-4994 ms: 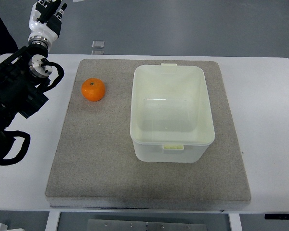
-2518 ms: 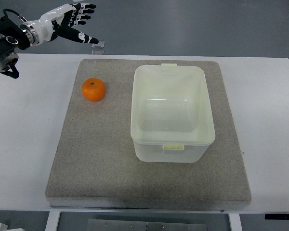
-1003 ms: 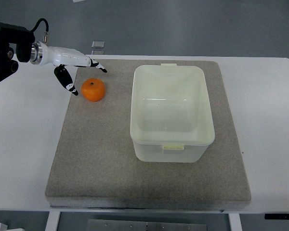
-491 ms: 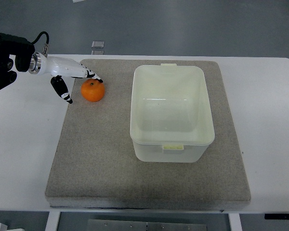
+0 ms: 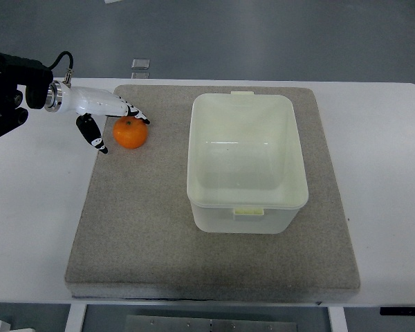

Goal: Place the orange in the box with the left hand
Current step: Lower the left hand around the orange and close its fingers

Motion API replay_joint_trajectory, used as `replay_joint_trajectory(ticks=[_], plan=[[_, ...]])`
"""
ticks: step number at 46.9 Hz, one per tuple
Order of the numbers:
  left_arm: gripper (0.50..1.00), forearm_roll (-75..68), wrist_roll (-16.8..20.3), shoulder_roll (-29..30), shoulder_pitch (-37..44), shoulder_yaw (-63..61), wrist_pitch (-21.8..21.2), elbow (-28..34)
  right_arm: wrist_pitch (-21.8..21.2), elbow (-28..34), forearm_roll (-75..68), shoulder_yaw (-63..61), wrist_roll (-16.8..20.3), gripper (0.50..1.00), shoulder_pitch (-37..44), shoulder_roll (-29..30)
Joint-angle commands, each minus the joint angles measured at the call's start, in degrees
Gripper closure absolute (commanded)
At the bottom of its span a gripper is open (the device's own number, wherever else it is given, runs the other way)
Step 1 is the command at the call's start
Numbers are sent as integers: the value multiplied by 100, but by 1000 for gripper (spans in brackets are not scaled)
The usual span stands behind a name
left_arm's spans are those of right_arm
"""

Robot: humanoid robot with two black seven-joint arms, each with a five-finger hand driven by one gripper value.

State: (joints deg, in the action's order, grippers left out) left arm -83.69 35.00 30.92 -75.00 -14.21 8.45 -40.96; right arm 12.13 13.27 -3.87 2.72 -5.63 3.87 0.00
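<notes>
An orange (image 5: 130, 133) lies on the grey mat (image 5: 159, 235) at the back left, left of the box. The box (image 5: 247, 163) is a pale, open, empty plastic tub in the middle of the mat. My left hand (image 5: 117, 128) reaches in from the left edge and is open around the orange. Its fingers (image 5: 133, 113) lie over the orange's far top side and its thumb (image 5: 93, 133) hangs to the left of the orange, a little apart from it. The right hand is out of view.
The mat lies on a white table (image 5: 387, 173). A small clear block (image 5: 141, 63) sits at the table's far edge behind the mat. My black left forearm (image 5: 3, 93) shows at the left edge, below the upper left corner.
My left hand has swung down from above the table's far edge to the orange. In the last half second the orange has shifted slightly left and toward me under the fingers.
</notes>
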Motion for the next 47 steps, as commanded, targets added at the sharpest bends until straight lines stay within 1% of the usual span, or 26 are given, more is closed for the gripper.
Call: replay_joint_trajectory(ticks=[1, 12, 23, 47], plan=[[510, 10, 0, -16, 125, -3, -124, 71, 0, 0, 0, 0, 0, 556, 0, 0], [510, 54, 0, -16, 161, 6, -186, 150, 0, 0, 0, 0, 0, 556, 0, 0], [510, 248, 0, -86, 170, 138, -177, 150, 0, 0, 0, 0, 0, 556, 0, 0], [516, 169, 0, -104, 187, 85, -160, 141, 0, 0, 0, 0, 0, 556, 0, 0]])
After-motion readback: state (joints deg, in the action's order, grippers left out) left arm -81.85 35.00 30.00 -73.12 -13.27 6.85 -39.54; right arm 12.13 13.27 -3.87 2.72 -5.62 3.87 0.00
